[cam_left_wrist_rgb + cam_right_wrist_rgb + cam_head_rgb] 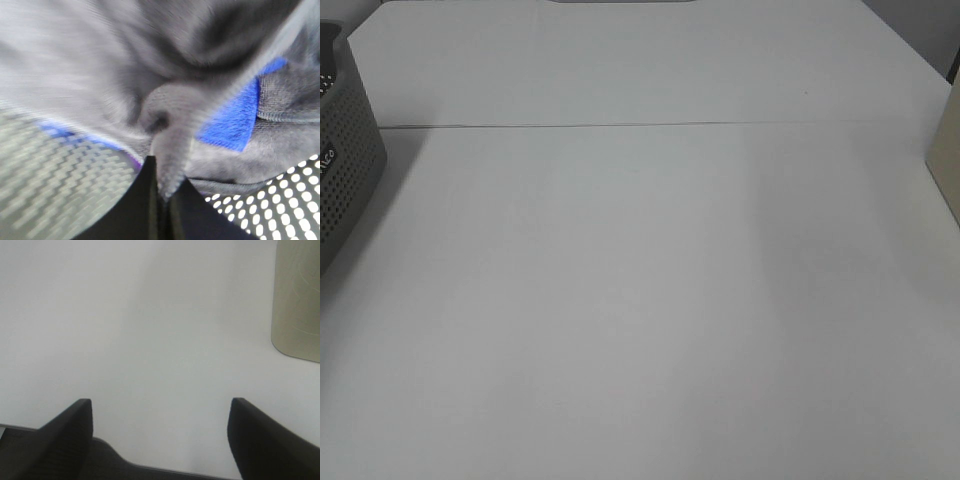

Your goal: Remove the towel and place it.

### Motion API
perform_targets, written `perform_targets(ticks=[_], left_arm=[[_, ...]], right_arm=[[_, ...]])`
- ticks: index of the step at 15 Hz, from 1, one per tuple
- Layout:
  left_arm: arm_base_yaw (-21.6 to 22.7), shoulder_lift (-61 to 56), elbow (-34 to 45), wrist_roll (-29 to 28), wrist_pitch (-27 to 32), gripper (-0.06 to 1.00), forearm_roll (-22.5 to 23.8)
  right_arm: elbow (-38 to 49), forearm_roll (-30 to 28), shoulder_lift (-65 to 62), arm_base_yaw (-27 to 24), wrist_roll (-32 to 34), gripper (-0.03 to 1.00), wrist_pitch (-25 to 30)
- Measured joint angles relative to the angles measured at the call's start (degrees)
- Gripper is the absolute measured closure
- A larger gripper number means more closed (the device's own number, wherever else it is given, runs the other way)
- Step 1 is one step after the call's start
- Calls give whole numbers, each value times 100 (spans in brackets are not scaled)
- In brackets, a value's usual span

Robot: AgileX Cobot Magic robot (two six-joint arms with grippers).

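Note:
The left wrist view is filled by the towel (100, 75), dark grey plush fabric with a hemmed edge and a blue tag (232, 122). It lies bunched inside the grey perforated basket (60, 180). My left gripper (164, 192) is shut on a raised fold of the towel, pinched between its two black fingers. From the exterior high camera only a corner of the basket (345, 170) shows at the far left; the towel and both arms are out of that view. My right gripper (160, 425) hangs open over the bare white table with nothing between its fingers.
The white table (640, 300) spans the exterior high view, with a seam line across its far part. A beige object (948, 160) stands at the right edge, and the same beige object (297, 300) shows beyond my right gripper.

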Motion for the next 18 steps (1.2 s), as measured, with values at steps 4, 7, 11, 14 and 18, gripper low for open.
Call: perform_targets(ticks=[4,7,11,14,18], left_arm=[[-52,-997,-172,-6,11,94,-779],[-350,-1662,-172,-6,17,94,-802],[-1175,-2607,-189,-6,40,94,-859],[-1673,-2962,-533,-315,52,94,-871],[-2527,-3031,-1077,-653,52,94,-854]], right_arm=[[0,0,0,0,0,23,0],[0,0,0,0,0,23,0],[0,0,0,0,0,23,0],[0,0,0,0,0,23,0],[0,0,0,0,0,23,0]])
